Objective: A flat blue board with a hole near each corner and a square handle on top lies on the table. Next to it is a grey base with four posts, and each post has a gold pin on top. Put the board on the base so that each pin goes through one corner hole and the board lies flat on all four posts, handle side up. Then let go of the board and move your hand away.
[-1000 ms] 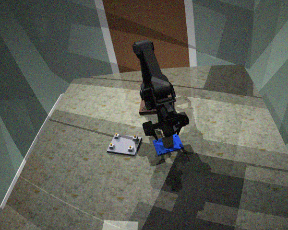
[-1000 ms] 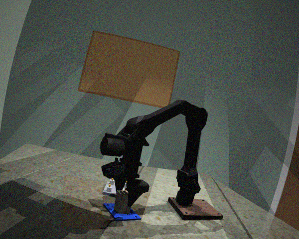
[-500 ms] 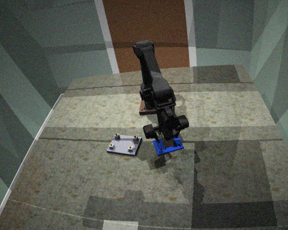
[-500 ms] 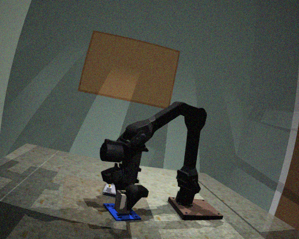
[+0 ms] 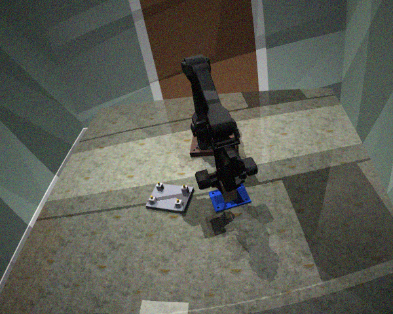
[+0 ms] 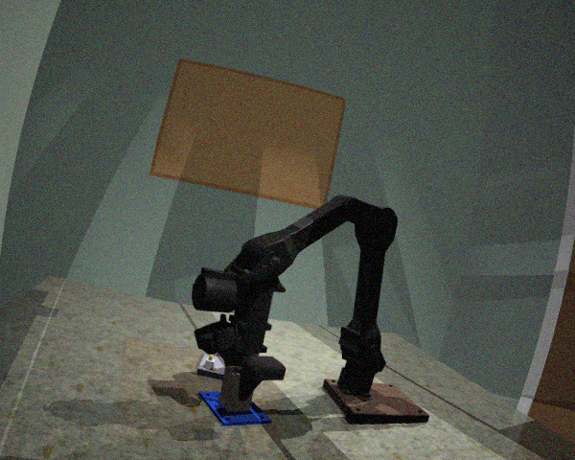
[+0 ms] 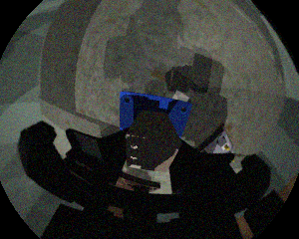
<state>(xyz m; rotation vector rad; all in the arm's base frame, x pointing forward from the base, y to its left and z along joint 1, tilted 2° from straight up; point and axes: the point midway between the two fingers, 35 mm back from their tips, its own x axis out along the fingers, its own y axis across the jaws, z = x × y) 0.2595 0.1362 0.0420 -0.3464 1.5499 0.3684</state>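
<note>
Grip Closing the First Stage, Seating Still to Come

The black parallel-jaw gripper [image 5: 231,197] [image 6: 237,403] [image 7: 151,130] is pinching the square handle of the flat blue board [image 5: 223,206] [image 6: 247,419] [image 7: 178,119], though its dark fingers are hiding most of that handle. The board is lying handle side up on the mottled, stone-look table [image 5: 122,256] [image 6: 119,341] [image 7: 244,90], beside the grey slab-like base [image 5: 169,205] [image 6: 209,372] [image 7: 220,144] and apart from it.

So the grasp is looking done, while lifting, carrying across, lining up, lowering, letting go and backing away are all remaining. No pin is passing through a hole.

The board is appearing thin, smooth and evenly coloured, with small round holes showing near its visible corners. The base is carrying four pale, blocky posts, each ending in a tiny rounded gold pin. Such small pins are probably demanding careful alignment; a slight twist could be leaving one corner perched high.
</note>
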